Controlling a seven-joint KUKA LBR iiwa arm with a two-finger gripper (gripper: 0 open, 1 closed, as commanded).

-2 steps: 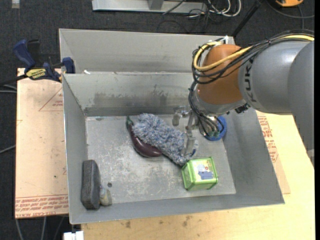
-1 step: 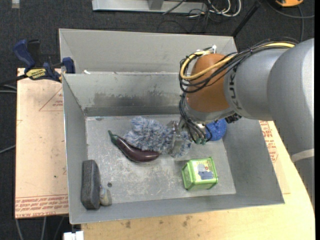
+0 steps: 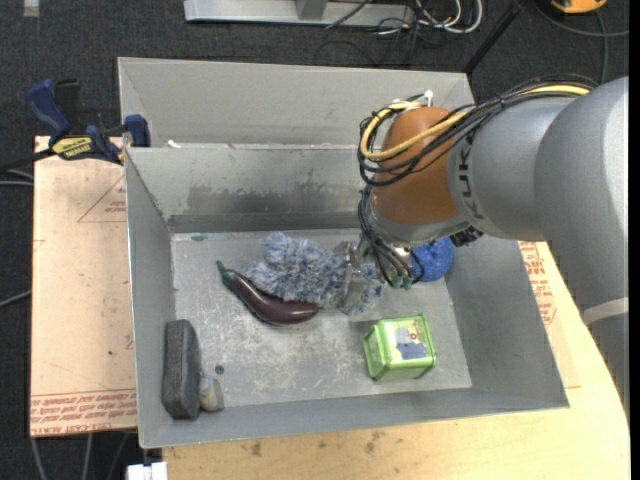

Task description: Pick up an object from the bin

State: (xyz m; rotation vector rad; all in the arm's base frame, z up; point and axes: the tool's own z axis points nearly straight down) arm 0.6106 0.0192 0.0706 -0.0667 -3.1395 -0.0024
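Noted gripper (image 3: 358, 273) set low over right end of fuzzy blue-grey cloth bundle (image 3: 292, 261), seemingly suited to picking; could not tell whether spread or pressed.

- A robotics lab, by the look of it.
- An industrial arm (image 3: 540, 168) strung with cables (image 3: 385, 133), its claw (image 3: 365, 273) down in a grey metal bin (image 3: 290, 98).
- Well behind the claw, loose wires (image 3: 440, 3) and a metal stand foot (image 3: 290, 6) lie on dark carpet (image 3: 120, 18).
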